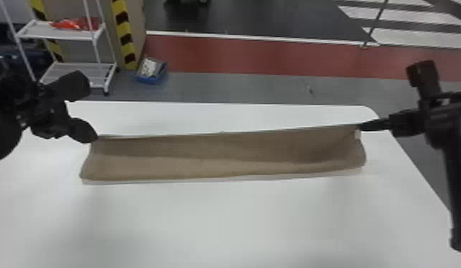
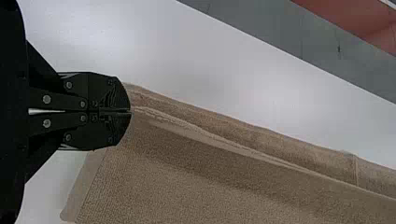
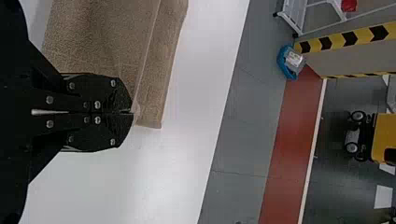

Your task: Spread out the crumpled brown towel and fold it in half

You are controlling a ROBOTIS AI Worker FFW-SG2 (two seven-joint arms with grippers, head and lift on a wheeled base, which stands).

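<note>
Holding the brown towel (image 1: 204, 162) with clenched fingers, left gripper (image 1: 93, 137) and right gripper (image 1: 363, 126), over the white desk's (image 1: 218, 221) far part. Beyond, at far left: white rack (image 1: 56, 34), blue bin (image 1: 151, 79) on gray floor (image 1: 218, 89).

No words or numbers can be read, but as signs, yellow-and-black warning stripes (image 1: 125, 40) line a beige wall (image 1: 138, 25) beyond the surface's (image 1: 218, 221) far left corner, and white stripes (image 1: 418, 37) mark the dark floor (image 1: 261, 21) beyond its far right corner.
</note>
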